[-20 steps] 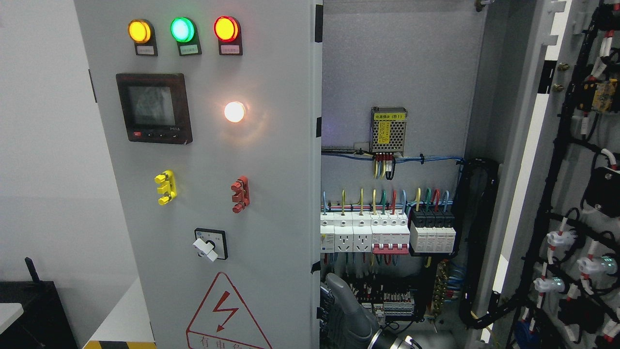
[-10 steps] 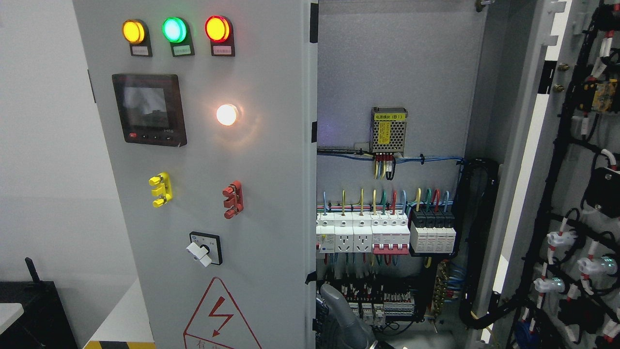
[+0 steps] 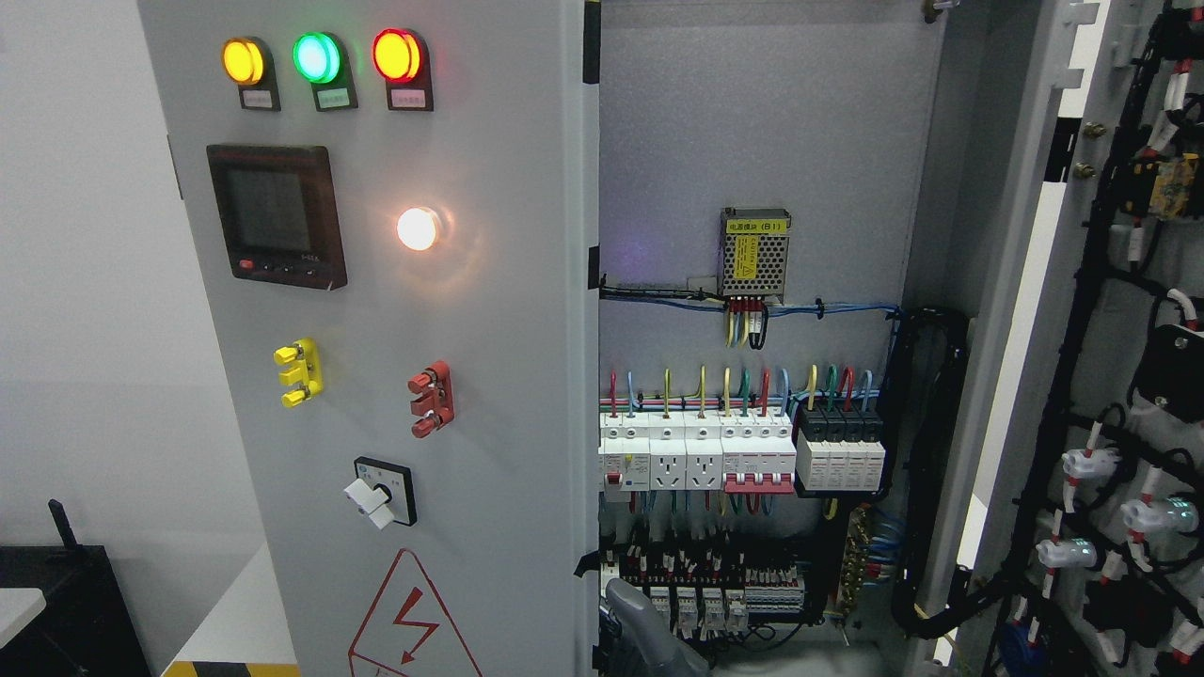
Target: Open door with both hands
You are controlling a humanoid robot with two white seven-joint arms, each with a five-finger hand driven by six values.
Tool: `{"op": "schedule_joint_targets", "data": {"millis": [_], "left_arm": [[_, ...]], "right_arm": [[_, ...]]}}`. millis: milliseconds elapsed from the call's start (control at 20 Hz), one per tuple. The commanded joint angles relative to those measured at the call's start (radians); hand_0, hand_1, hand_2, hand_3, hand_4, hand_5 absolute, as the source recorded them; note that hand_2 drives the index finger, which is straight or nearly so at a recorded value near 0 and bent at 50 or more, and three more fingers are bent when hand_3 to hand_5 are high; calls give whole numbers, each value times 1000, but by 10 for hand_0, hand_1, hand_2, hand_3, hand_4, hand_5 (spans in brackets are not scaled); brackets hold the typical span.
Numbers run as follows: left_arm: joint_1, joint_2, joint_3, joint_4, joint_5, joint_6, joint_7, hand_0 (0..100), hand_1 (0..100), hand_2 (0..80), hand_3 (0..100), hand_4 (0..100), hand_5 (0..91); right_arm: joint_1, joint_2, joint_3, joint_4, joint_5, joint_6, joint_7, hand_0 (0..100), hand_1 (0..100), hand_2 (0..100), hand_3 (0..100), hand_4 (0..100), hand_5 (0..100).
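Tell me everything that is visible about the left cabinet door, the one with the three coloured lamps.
The left door is a grey panel, apparently painted metal, swung partly open so the wiring inside shows beside its right edge. It carries yellow, green and red lit lamps at the top, a dark meter screen, a glowing white lamp, yellow and red terminal blocks, a rotary switch and a red lightning warning triangle. A grey hand sits by its lower right edge; contact is unclear.
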Motion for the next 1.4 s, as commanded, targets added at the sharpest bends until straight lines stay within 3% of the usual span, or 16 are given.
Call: {"op": "schedule_joint_targets", "data": {"millis": [0,601,1202,1352], "left_arm": [[0,0,14,0,-9,0,2,0,0,0,0,31,0],[0,0,14,0,-9,0,2,0,0,0,0,31,0],[0,0,14,0,-11,0,2,0,0,0,0,31,0],[0,0,14,0,-9,0,2,0,0,0,0,31,0]], "right_arm": [[7,8,29,-50,-2,-1,10,107,0,0,0,0,0],[7,12,93,-59,-2,-3,24,107,0,0,0,0,0],[7,14,106,-61,-5,-4,49,107,0,0,0,0,0],[7,14,107,-61,-48,-4,90,106,0,0,0,0,0]]}}
